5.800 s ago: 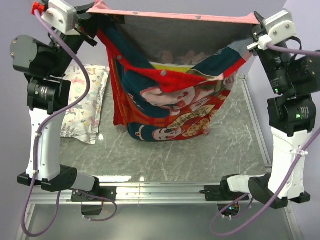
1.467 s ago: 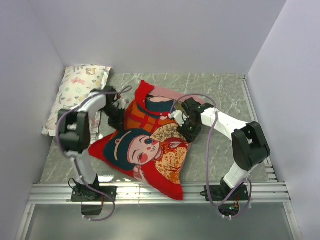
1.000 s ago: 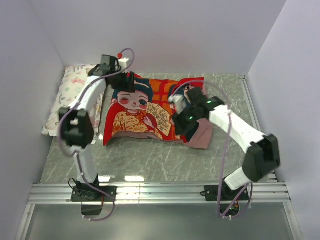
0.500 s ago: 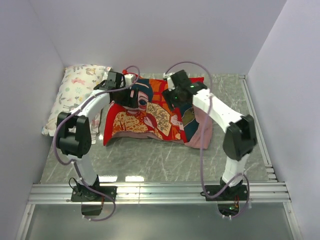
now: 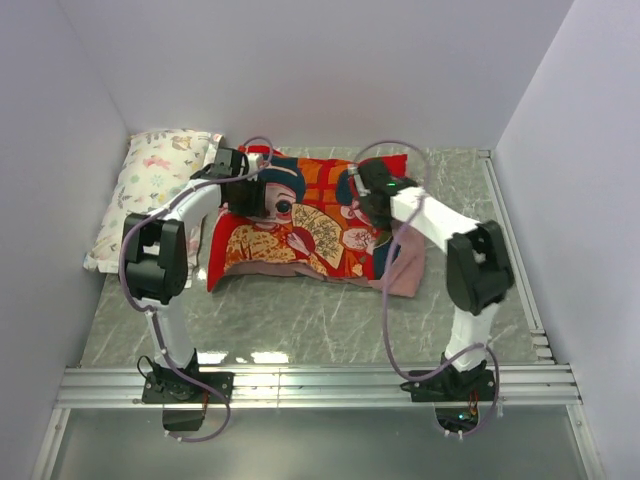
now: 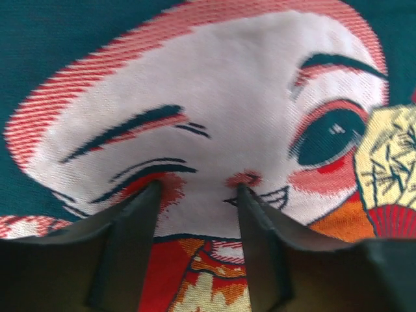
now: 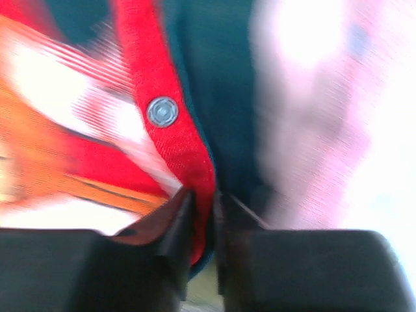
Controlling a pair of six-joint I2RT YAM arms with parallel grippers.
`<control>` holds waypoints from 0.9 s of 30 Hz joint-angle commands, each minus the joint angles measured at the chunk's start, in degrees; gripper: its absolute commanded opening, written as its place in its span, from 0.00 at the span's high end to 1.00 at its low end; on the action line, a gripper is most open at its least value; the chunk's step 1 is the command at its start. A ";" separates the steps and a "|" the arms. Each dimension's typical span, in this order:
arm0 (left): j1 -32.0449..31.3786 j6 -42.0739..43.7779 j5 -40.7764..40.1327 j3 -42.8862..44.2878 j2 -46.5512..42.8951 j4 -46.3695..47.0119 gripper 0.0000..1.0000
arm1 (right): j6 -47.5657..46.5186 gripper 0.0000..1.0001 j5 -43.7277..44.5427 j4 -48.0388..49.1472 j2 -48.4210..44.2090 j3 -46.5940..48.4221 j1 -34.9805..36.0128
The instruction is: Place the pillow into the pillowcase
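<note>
**A:** Where does the pillowcase (image 5: 300, 228) lie against the left gripper (image 6: 198, 187)?

**B:** Flat beneath it. The fingers stand apart, released, with their tips at the printed cartoon face. Nothing is pinched between them.

**A:** And the right gripper (image 7: 203, 195)?

**B:** Clenched on the pillowcase's red hem. The edge runs down between the fingertips, a snap button (image 7: 162, 112) sits just above them, and blurred pink cloth lies to their right.

**A:** Overall?

**B:** It lies spread on the table (image 5: 300, 320), with both grippers on its far half.
</note>
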 commanded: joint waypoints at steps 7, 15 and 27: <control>4.98 0.22 -3.52 0.72 2.44 -3.01 0.52 | -21.08 1.00 10.45 4.11 -15.65 -11.82 -34.01; 4.54 2.94 7.37 -2.97 -7.57 -0.47 0.23 | -16.80 0.29 0.19 -8.79 -18.37 -2.87 -34.39; 0.68 11.55 7.56 -4.63 -16.62 -5.20 0.19 | -11.07 0.37 -23.97 -19.17 -15.11 4.90 -27.27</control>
